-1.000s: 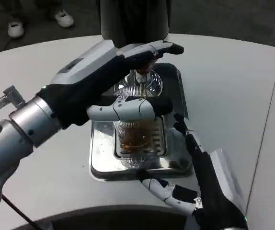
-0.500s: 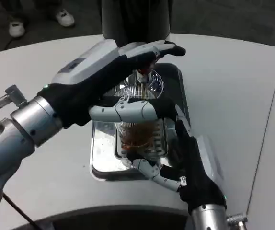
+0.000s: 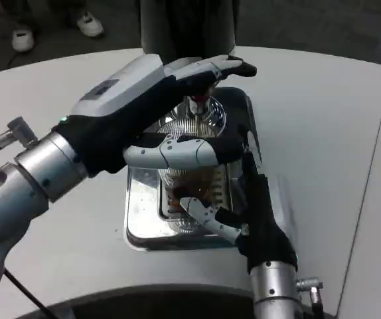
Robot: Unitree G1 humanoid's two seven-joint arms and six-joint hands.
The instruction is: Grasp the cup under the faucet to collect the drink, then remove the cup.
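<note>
The cup (image 3: 192, 183), clear with amber drink in it, stands on the grille of the steel drip tray (image 3: 141, 222) directly below the faucet (image 3: 199, 106). The left hand (image 3: 157, 100) reaches over the tray from the left, its upper fingers laid across the faucet and its thumb running across the middle of the cup; whether those fingers actually press anything is hard to tell, since the hand's own bulk covers the contact. The right hand (image 3: 253, 212) comes up from the near edge on the tray's right side, fingers spread around the cup's right flank with one white finger crossing in front of its base (contact with the glass is not clear). The cup's middle is hidden by the left thumb. Room is tight around the cup: faucet above, hands on both sides, tray lip below. The white bench (image 3: 323, 126) lies open to the right and far left of the tray
</note>
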